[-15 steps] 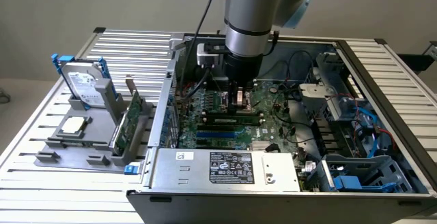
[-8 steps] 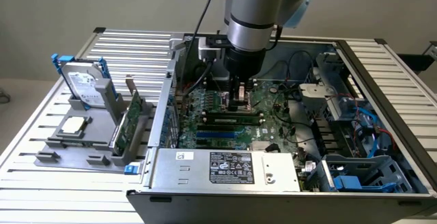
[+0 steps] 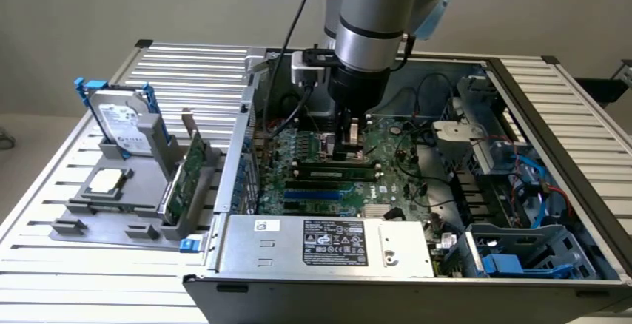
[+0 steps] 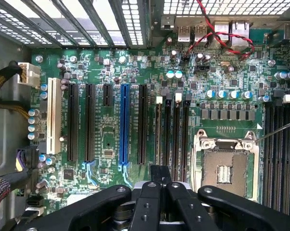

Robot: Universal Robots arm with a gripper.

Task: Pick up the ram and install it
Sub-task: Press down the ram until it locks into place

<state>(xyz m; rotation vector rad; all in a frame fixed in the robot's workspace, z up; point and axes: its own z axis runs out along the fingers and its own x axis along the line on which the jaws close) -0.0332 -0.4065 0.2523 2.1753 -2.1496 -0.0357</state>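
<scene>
Now your slatted bench (image 3: 582, 109) carries the open case (image 3: 415, 283); clenched gripper (image 4: 160, 175) hovers over the motherboard (image 4: 106, 130), ram unclear.

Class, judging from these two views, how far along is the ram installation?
Looks done: the ram already stands along a motherboard slot inside the case. In hand: the shut end effector is right over the stick, low among the slots. Left: full seating; whether it is pressed home cannot be told.

Arm upright, wrist pointing straight down, gripper (image 4: 159, 180) closed, apparently with nothing held
</scene>
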